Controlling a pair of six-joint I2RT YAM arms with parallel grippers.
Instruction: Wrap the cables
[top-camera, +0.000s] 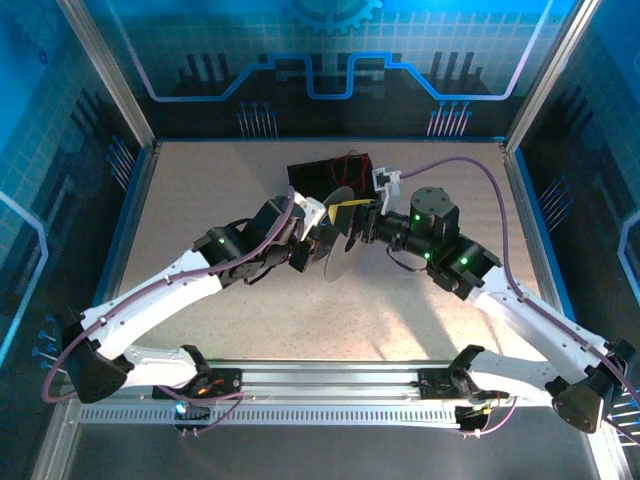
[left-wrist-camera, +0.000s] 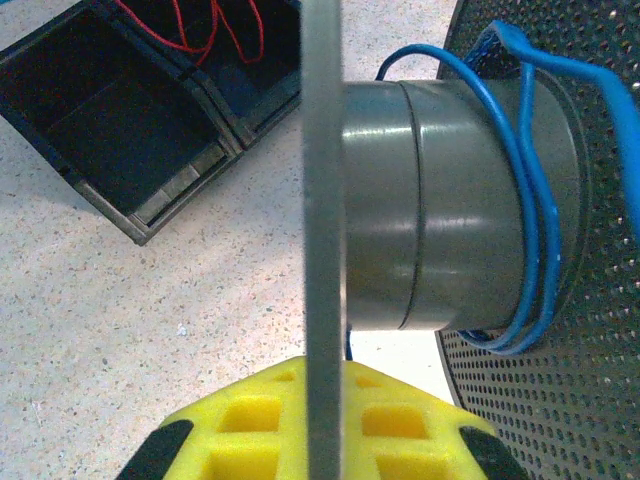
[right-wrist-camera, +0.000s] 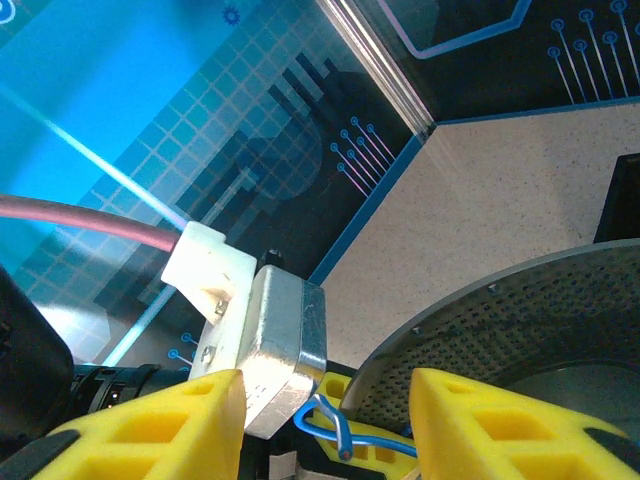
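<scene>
**Spool gripped, blue cable on the hub**

Count: two thin cables, one spool, one tray.

My left pincer (left-wrist-camera: 320, 425) is clamped on the spool's (left-wrist-camera: 440, 200) thin smooth disc (left-wrist-camera: 322, 200). The disc runs edge-on down the middle of the left wrist view, between my yellow, square-pocketed fingers.

My right pincer (right-wrist-camera: 325, 390) has its fingers apart. The blue cable (right-wrist-camera: 330, 425) crosses low in the gap between them; I cannot tell whether it touches either finger.

In the left wrist view, right of centre, the blue cable makes a few turns round the smooth grey hub, close against the spool's second disc (left-wrist-camera: 520, 400), which is dark and dotted with small holes.

The red cable (left-wrist-camera: 200, 30) lies loose in the black plastic tray (left-wrist-camera: 110, 190) at upper left, on the speckled beige table (left-wrist-camera: 150, 330).
</scene>
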